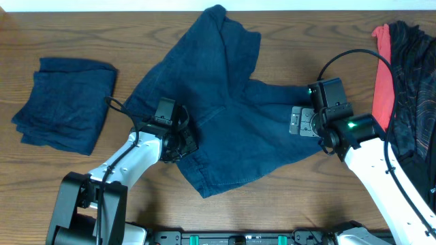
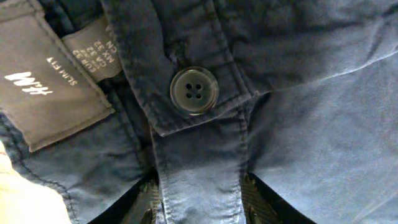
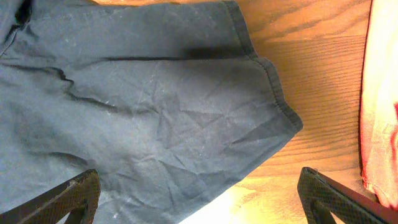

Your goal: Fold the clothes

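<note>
On wooden table (image 1: 41, 170), navy shorts (image 1: 231, 116), seemingly unfolded

navy shorts (image 1: 225, 116): centre of the overhead frame, spread flat and unfolded, one leg towards the upper centre, the other towards the right. waistband at lower left, fastened; four-hole button (image 2: 194, 90) and sewn label (image 2: 46, 93) exposed. folded navy garment (image 1: 65, 102): left of frame, rough square. coral-red garment (image 1: 383, 75) and black speckled garment (image 1: 415, 82): right edge, touching, crumpled.
</note>
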Robot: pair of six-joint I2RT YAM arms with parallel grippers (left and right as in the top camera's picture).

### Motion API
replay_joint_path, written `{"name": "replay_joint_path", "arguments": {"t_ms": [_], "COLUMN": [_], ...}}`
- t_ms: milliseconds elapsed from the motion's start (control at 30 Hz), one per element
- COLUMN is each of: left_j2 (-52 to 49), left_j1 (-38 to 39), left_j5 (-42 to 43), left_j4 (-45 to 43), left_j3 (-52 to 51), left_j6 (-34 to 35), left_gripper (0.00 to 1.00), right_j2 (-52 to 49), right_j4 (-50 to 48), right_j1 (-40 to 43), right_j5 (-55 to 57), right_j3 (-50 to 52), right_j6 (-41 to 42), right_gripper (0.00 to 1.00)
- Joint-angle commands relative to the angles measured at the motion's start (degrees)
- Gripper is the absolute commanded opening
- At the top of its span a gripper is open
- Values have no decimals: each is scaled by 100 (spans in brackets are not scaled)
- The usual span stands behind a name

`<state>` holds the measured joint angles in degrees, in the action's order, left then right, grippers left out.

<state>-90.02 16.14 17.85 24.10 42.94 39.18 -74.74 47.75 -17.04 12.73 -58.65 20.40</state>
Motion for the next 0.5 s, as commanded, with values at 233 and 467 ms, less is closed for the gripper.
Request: {"name": "replay_joint_path", "arguments": {"t_ms": [233,467], "left_j2": [463,214], "left_j1": [-9,-9], "left_j5": [-444,-553], "left_j4": [-120,-190], "left_j3": [-28,-31], "left_j6": [-98,-39], "left_gripper": [45,45], "right_j2": [22,22], "right_j4": [-11,42], "right_j1": [26,26], "right_j5": [103,101], "right_j3": [-17,-17], "right_j6": [79,79], "right_gripper": [99,99]}}
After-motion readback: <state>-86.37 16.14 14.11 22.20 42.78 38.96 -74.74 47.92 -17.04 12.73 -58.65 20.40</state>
